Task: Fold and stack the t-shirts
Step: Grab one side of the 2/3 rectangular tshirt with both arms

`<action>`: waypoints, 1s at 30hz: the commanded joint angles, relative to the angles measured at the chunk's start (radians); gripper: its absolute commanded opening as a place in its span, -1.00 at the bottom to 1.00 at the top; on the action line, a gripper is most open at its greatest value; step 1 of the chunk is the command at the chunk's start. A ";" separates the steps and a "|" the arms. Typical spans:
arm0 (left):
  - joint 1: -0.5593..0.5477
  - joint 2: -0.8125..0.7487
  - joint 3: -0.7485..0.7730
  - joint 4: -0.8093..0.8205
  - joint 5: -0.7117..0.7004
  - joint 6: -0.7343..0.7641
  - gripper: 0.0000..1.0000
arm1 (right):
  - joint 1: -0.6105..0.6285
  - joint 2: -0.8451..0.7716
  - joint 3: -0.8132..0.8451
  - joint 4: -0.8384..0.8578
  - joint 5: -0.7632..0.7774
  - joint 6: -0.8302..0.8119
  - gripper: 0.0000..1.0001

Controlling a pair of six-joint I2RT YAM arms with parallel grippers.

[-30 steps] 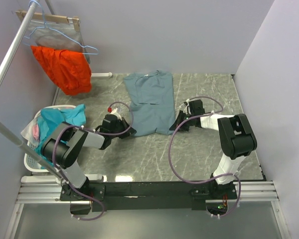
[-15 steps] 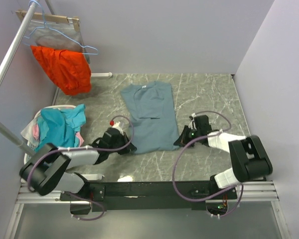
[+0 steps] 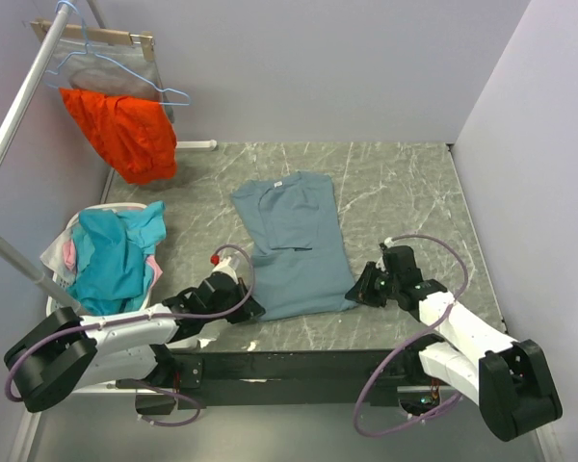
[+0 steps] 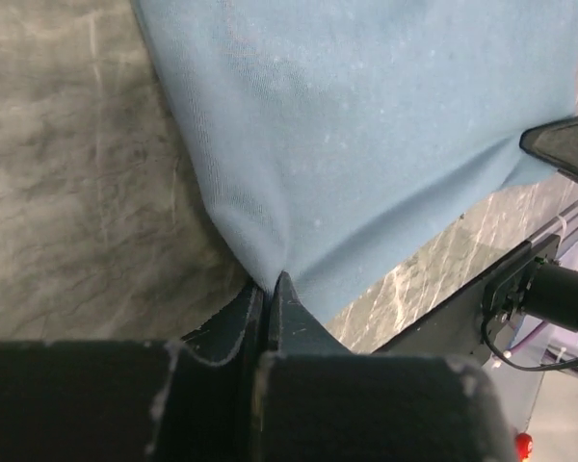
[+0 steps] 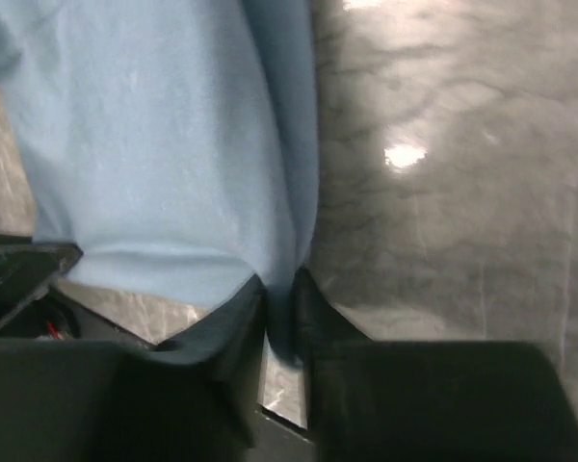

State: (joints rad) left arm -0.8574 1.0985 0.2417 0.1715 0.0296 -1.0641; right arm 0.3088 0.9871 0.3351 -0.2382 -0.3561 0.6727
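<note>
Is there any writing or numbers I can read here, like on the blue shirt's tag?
No text can be read.
White neck label on the slate-blue t-shirt: too small to read.
Orange garment: no writing shows.

Twin white-and-black robot arms, cables hanging everywhere
The left arm (image 3: 125,332) and right arm (image 3: 458,327) both wear glossy white shells between chunky black joint housings, and a thin purple-grey cable (image 3: 429,237) loops loosely off each. Small red bit (image 3: 213,258) up on the left wrist. The left gripper (image 4: 268,289) and right gripper (image 5: 279,294) have matte black wedge fingers; the left pair's edges look chalky and scuffed.
</note>
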 commanded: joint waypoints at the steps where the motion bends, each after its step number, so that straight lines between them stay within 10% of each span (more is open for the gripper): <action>1: -0.005 -0.026 0.010 -0.084 -0.066 -0.004 -0.78 | 0.001 -0.024 0.035 -0.078 0.106 0.022 -0.26; 4: -0.005 -0.025 0.013 -0.095 -0.080 -0.005 -0.36 | 0.003 -0.008 0.051 -0.110 0.146 0.018 0.00; 11: -0.008 -0.017 0.007 -0.087 -0.063 -0.008 -0.07 | 0.009 -0.082 0.055 -0.170 0.186 0.057 0.13; 23: -0.019 -0.051 -0.053 -0.076 -0.037 -0.056 -0.11 | 0.041 -0.054 -0.011 -0.090 0.043 0.054 0.13; 30: -0.042 -0.046 -0.104 -0.038 -0.037 -0.100 -0.52 | 0.102 0.054 -0.025 0.019 0.002 0.073 -0.08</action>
State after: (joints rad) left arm -0.8825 1.0325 0.1722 0.1829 -0.0143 -1.1492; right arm 0.3714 0.9825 0.3229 -0.2920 -0.3290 0.7330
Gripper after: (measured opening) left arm 0.319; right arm 0.505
